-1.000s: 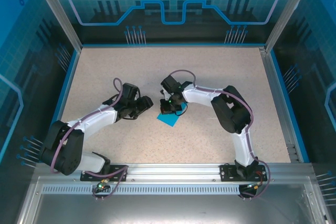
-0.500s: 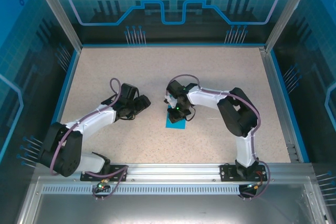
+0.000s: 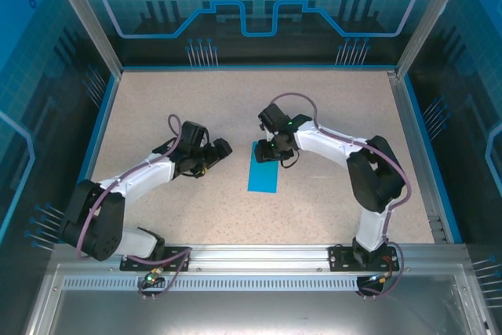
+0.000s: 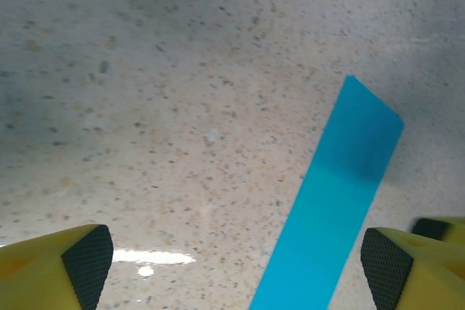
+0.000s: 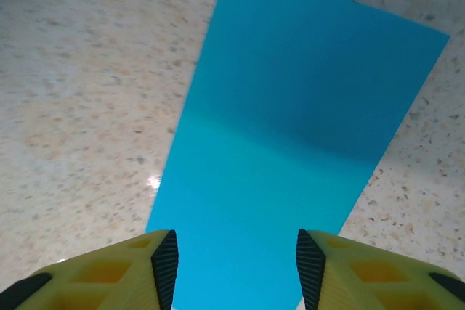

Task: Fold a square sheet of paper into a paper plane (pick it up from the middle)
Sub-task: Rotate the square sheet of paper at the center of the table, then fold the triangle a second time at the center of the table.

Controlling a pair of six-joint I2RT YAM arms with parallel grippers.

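Folded blue paper point(image 3: 263, 170) flat at mid-tabletop point(image 3: 329, 107), long edges free. Right hand point(image 3: 271, 152) open over its far end; left hand point(image 3: 220, 149) open, apart leftward. Wide tabletop room around.

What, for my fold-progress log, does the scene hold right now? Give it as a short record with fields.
paper: blue paper, a narrow rectangle lying flat on the table
left arm: left fingers spread wide, left of the paper, not touching it
right arm: right fingers apart, above the paper's far end, gripping nothing
fold stage: no pointed plane shape yet
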